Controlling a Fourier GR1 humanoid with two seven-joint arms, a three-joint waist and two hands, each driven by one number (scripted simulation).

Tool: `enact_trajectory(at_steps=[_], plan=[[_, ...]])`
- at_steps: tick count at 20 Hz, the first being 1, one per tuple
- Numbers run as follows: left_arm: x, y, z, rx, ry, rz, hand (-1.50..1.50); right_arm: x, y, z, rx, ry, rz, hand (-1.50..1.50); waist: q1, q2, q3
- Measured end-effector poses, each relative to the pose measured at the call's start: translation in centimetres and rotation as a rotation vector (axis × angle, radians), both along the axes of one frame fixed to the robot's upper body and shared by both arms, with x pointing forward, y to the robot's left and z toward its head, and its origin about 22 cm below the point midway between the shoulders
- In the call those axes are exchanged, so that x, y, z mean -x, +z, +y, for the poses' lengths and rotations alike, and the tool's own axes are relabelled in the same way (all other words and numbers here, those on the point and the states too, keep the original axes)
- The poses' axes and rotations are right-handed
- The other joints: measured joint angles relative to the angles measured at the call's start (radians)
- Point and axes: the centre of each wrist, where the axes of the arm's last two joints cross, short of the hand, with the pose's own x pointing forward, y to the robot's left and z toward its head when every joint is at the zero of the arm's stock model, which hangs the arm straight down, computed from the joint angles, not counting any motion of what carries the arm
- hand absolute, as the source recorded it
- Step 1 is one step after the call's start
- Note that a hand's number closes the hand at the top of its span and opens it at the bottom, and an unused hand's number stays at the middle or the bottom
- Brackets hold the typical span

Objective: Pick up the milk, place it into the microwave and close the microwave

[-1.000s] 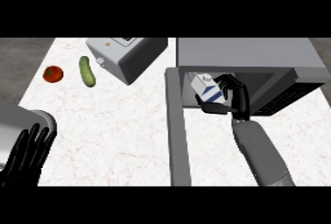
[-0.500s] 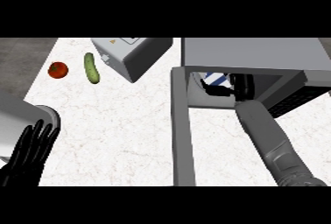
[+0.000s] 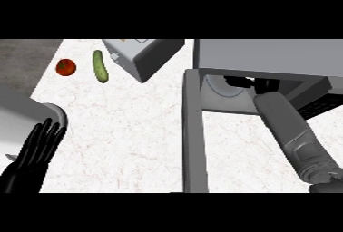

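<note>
The grey microwave (image 3: 268,54) stands at the upper right with its door (image 3: 194,136) swung out toward me as a long grey bar. My right forearm reaches into the cavity, and only a dark part of the right hand (image 3: 247,82) shows under the microwave's top edge. The milk is out of sight, hidden inside or behind that hand. A pale round turntable (image 3: 218,89) shows just left of the arm. My left hand (image 3: 33,154) rests open at the lower left, fingers up, far from the microwave.
A grey boxy appliance (image 3: 144,56) sits at the top centre, left of the microwave. A green cucumber (image 3: 100,66) and a red tomato (image 3: 66,67) lie at the upper left. A rounded grey object (image 3: 30,113) sits by the left hand.
My right arm has pushed deeper into the microwave, and the milk carton it held has gone from sight. The left hand stays where it was.
</note>
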Motion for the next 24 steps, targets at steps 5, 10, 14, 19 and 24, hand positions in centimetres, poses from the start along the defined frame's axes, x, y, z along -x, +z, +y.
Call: enact_trajectory(at_steps=[5, 10, 14, 19, 24], plan=[[-0.3, 0.1, -0.1, -0.033, -0.006, -0.006, -1.50, -0.4, 0.7, -1.3, 0.082, -0.048, 0.008, -1.50, 0.019, 0.008, 0.000], [-0.6, 0.1, -0.2, -0.046, -0.022, -0.004, -1.50, -0.5, 0.8, -1.0, 0.128, -0.044, 0.036, -1.50, 0.031, 0.013, 0.001], [-0.9, -0.2, -0.5, -0.051, -0.035, -0.004, -1.50, -0.6, 1.0, -0.7, 0.120, 0.007, 0.053, -1.50, 0.033, 0.016, 0.001], [-0.8, -0.5, -0.7, -0.040, -0.048, -0.007, -1.50, -0.5, 0.6, 0.3, 0.043, 0.093, 0.057, -1.50, 0.029, 0.013, 0.002], [-1.1, -0.6, -1.8, -0.021, -0.070, -0.019, -1.50, 0.0, -0.3, 0.6, -0.036, 0.167, 0.039, -1.50, 0.016, 0.010, 0.002]])
